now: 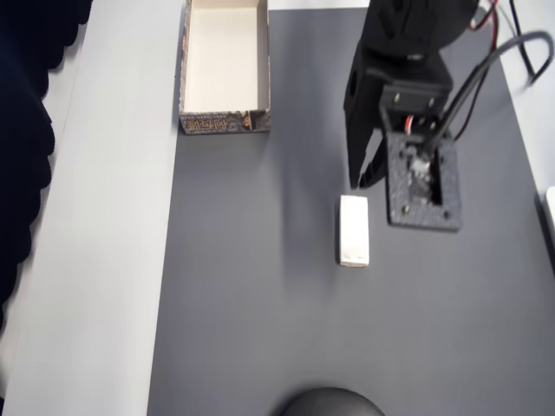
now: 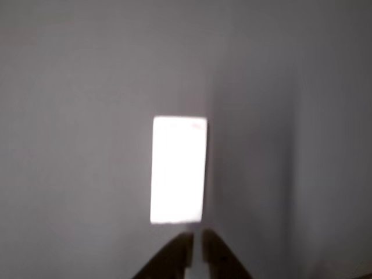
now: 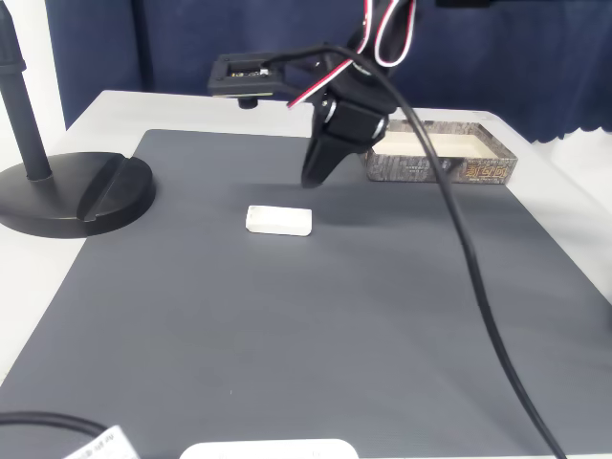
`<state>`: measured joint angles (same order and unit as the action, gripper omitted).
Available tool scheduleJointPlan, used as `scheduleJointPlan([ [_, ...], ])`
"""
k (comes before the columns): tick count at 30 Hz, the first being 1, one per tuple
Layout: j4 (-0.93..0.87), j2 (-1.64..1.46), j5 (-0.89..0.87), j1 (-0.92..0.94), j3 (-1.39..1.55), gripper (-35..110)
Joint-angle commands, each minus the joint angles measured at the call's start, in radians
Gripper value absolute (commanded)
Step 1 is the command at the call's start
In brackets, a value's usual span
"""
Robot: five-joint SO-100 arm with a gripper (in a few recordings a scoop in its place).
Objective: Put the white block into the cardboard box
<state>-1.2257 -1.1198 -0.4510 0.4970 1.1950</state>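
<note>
The white block (image 1: pixel 353 230) lies flat on the dark grey mat, seen also in the wrist view (image 2: pixel 178 170) and the fixed view (image 3: pixel 278 220). My black gripper (image 1: pixel 364 178) hovers just above the block's far end, pointing down, its tips (image 2: pixel 196 256) close together with only a thin slit between them and nothing held. In the fixed view the gripper (image 3: pixel 311 180) hangs a little above and to the right of the block. The cardboard box (image 1: pixel 225 123) stands at the mat's back edge with a pale, bare inside, and its patterned brown wall (image 3: pixel 440 169) shows behind the arm.
A black round stand base (image 3: pixel 76 191) sits at the mat's left side, and its edge (image 1: pixel 329 403) shows at the bottom of the overhead view. The arm's black cable (image 3: pixel 469 268) trails across the grey mat (image 1: pixel 260 303). White tabletop (image 1: pixel 104 217) borders the mat.
</note>
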Motion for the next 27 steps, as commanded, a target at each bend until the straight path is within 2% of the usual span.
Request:
scheduleJointPlan([
  [1, -0.026, 0.008, -0.008, 0.000, -0.143, -2],
  [13, -0.123, 0.150, -0.026, -0.014, -0.330, -2],
  [27, -0.337, 0.307, -0.029, -0.017, -0.600, -2],
])
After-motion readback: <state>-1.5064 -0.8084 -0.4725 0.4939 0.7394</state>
